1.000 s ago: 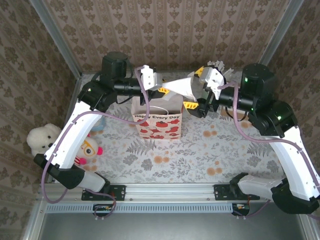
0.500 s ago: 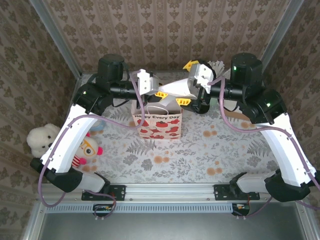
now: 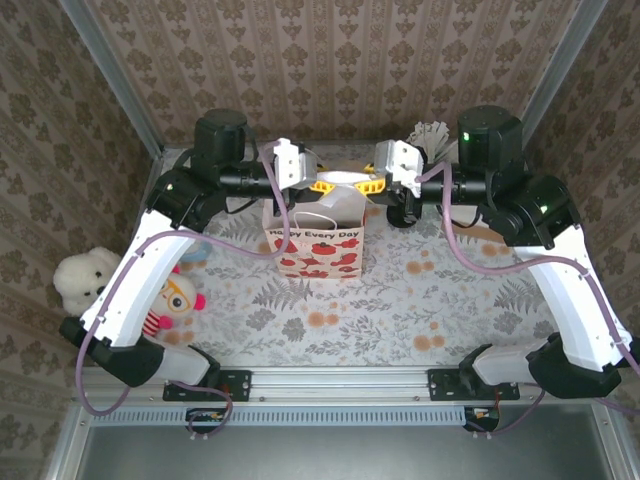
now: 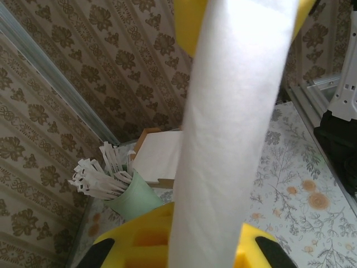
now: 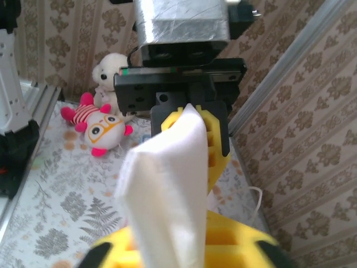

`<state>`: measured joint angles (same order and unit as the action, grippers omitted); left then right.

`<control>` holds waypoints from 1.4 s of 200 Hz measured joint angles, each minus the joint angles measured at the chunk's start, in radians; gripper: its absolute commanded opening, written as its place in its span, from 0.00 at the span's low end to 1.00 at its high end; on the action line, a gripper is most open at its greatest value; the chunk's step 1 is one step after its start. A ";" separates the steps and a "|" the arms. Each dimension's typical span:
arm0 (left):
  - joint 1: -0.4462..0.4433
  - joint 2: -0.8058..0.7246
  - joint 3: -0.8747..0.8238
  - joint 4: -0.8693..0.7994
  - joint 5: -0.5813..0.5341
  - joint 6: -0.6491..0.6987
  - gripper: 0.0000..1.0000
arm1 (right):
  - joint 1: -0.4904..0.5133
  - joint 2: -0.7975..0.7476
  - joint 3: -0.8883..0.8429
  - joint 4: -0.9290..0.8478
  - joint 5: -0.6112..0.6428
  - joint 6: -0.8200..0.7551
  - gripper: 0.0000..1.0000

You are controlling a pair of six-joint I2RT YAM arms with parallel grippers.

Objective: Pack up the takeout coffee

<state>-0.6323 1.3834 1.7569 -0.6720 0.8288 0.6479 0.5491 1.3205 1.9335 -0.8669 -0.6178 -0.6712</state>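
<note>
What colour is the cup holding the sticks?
The cup is pale mint green; see the left wrist view.

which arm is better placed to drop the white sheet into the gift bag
Left, probably: both claws grip the white sheet, but the left claw sits over the gift bag's mouth, the right claw by its right edge.

Pinched in the left claw, the white paper strip is a close blur running off the top and bottom edges, hiding part of the napkin box beyond the claw. Stretched across to the right claw, it covers only part of the mouth of the gift bag, so some of the inside can be seen.
</note>
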 measured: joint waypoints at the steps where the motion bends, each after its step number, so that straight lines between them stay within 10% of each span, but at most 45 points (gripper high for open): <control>1: 0.000 -0.001 -0.001 0.001 0.000 0.000 0.03 | 0.000 0.000 0.000 0.001 0.000 -0.002 0.00; 62: 0.012 -0.145 -0.182 0.147 -0.119 -0.092 0.28 | 0.006 -0.018 -0.062 0.114 0.025 0.085 0.00; 89: 0.020 -0.215 -0.263 0.225 -0.209 -0.169 0.60 | 0.008 0.013 -0.027 0.127 0.047 0.132 0.00; 145: 0.066 -0.439 -0.492 0.354 -0.667 -0.388 1.00 | 0.013 0.141 0.035 0.115 0.100 0.150 0.00; 211: 0.092 -0.519 -0.564 0.358 -1.110 -0.662 1.00 | 0.061 0.302 0.217 -0.039 0.157 0.071 0.00; 280: 0.230 -0.360 -0.544 0.252 -1.159 -1.027 1.00 | 0.130 0.430 0.233 -0.182 0.334 -0.012 0.00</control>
<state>-0.4026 1.0237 1.2133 -0.4202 -0.3298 -0.3786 0.6792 1.7500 2.1662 -1.0485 -0.2836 -0.6834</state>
